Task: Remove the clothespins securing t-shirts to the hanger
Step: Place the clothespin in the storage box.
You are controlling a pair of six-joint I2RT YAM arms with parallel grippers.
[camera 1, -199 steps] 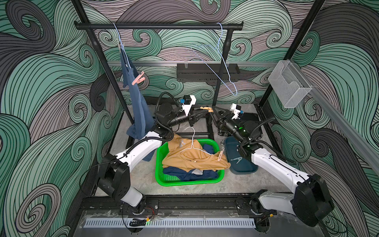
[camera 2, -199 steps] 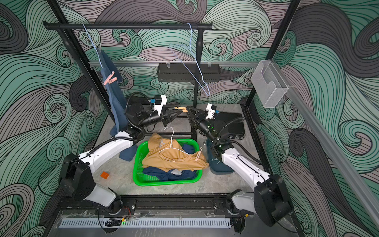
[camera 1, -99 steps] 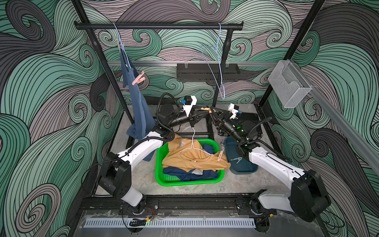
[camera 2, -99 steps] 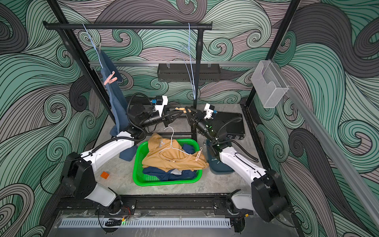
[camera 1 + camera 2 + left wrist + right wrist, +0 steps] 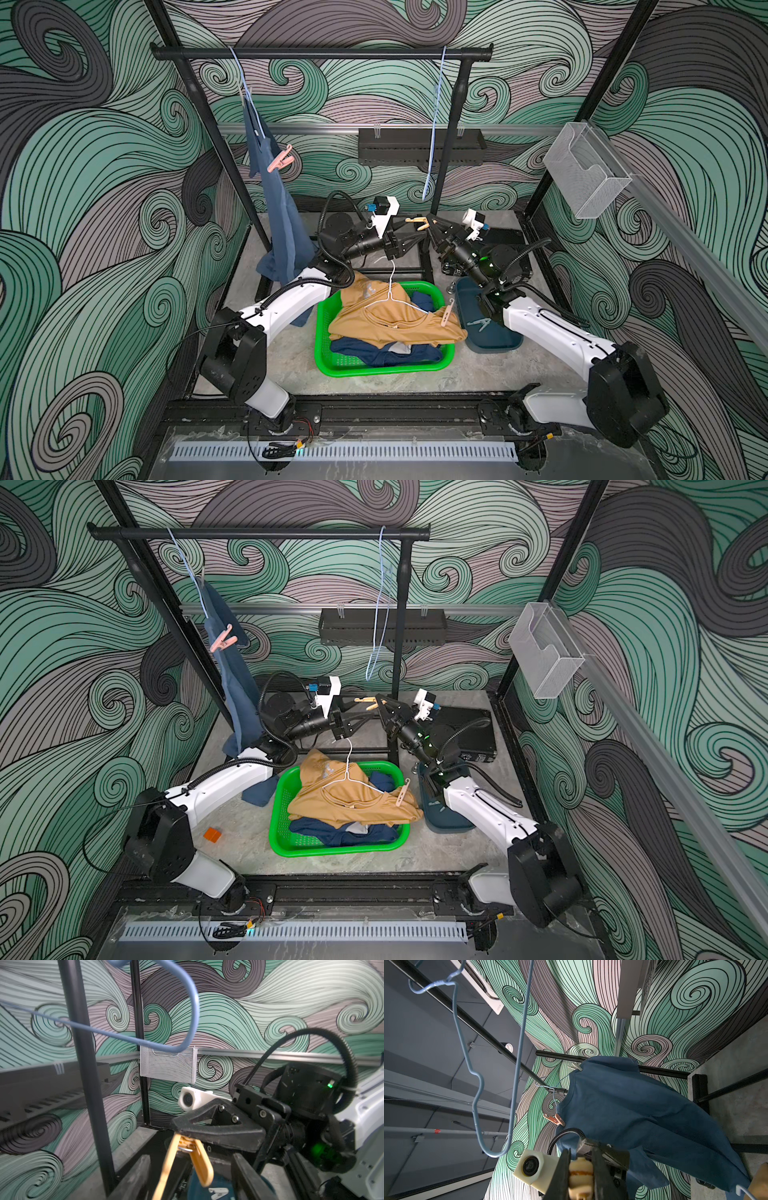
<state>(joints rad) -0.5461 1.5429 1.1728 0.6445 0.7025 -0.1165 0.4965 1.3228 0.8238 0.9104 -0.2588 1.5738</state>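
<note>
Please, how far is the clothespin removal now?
Done: one blue hanger hangs bare, and a loose clothespin lies in the teal tray. In hand: the right gripper is shut on a tan clothespin; the left gripper is open around it. Left: a beige clothespin on the mustard t-shirt in the green basket, plus a pink clothespin and a whitish clothespin on the blue t-shirt.

We record: tan clothespin gripped aloft; pink clothespin on hanging blue t-shirt; pale clothespin on crumpled mustard t-shirt.
</note>
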